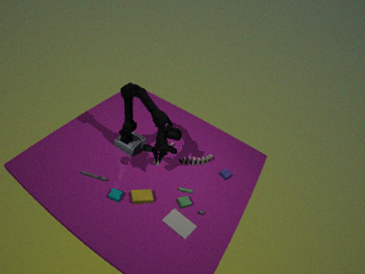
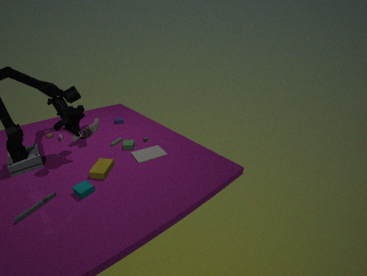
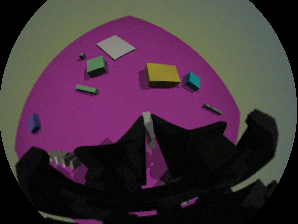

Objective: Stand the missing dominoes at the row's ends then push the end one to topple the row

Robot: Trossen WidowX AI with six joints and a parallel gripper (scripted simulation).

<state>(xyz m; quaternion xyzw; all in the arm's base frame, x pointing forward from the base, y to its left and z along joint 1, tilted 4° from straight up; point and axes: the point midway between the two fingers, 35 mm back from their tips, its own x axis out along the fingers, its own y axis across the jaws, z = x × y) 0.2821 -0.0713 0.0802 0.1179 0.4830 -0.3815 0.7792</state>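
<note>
A curved row of several pale standing dominoes (image 1: 194,161) (image 2: 91,129) (image 3: 62,159) is at the back, partly hidden by the gripper in the wrist view. My gripper (image 1: 158,160) (image 2: 79,135) (image 3: 147,117) is shut on a pale domino (image 1: 157,163) (image 2: 75,137) (image 3: 149,126) and holds it between the fingertips. In the top view the gripper is left of the row, with a gap between. Whether the held domino touches the mat cannot be told. Another small pale piece (image 2: 61,137), probably a loose domino, lies left of the gripper in the exterior view.
A yellow block (image 1: 142,196) (image 2: 102,168) (image 3: 162,75), teal block (image 1: 115,194) (image 2: 83,189), green block (image 1: 184,201), green bar (image 1: 185,191), white plate (image 1: 175,227) and grey bar (image 1: 93,176) lie in front. A blue block (image 1: 225,174) is beyond the row; a tan block (image 2: 49,135) is behind.
</note>
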